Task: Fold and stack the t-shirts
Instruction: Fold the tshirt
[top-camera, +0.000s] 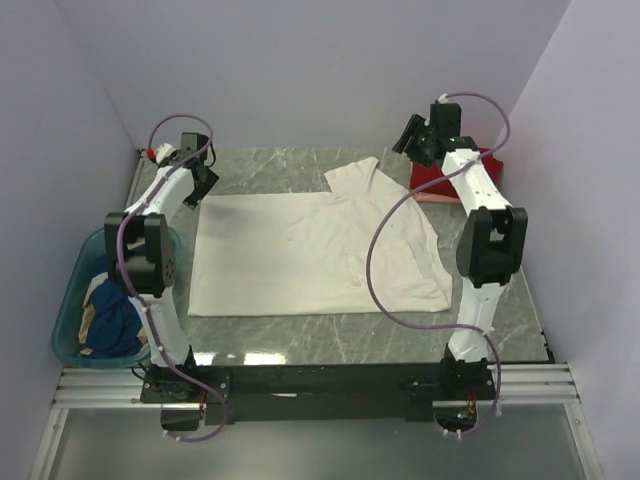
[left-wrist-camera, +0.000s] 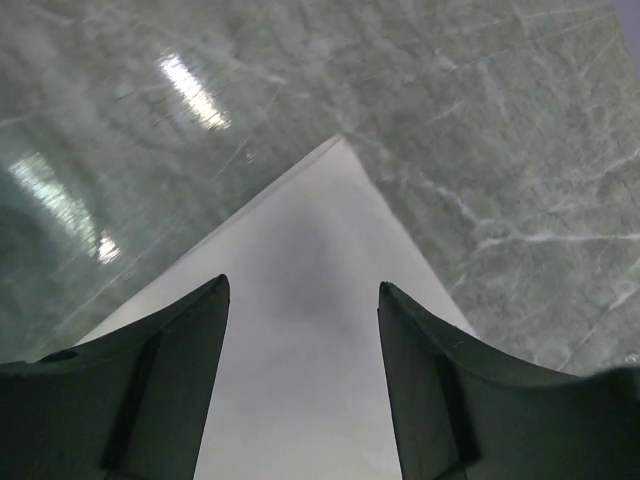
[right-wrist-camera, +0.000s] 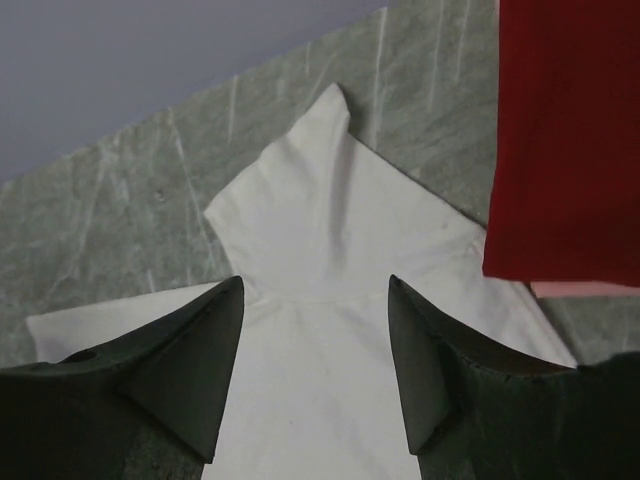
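Note:
A cream-white t-shirt (top-camera: 300, 250) lies spread on the green marble table (top-camera: 270, 170), one sleeve (top-camera: 357, 178) pointing to the far side. My left gripper (top-camera: 200, 180) hovers open over the shirt's far left corner (left-wrist-camera: 335, 160), nothing between its fingers (left-wrist-camera: 190, 340). My right gripper (top-camera: 415, 135) hangs open above the far sleeve (right-wrist-camera: 310, 200), clear of the cloth. A folded red t-shirt (top-camera: 440, 175) rests on a pale pink one (top-camera: 440, 197) at the far right; the red t-shirt (right-wrist-camera: 565, 140) fills the right of the right wrist view.
A teal plastic basket (top-camera: 75, 300) stands off the table's left edge, holding dark blue cloth (top-camera: 110, 310) and tan cloth (top-camera: 88, 318). Pale walls close in on the back and both sides. Bare marble shows along the near edge (top-camera: 350, 335).

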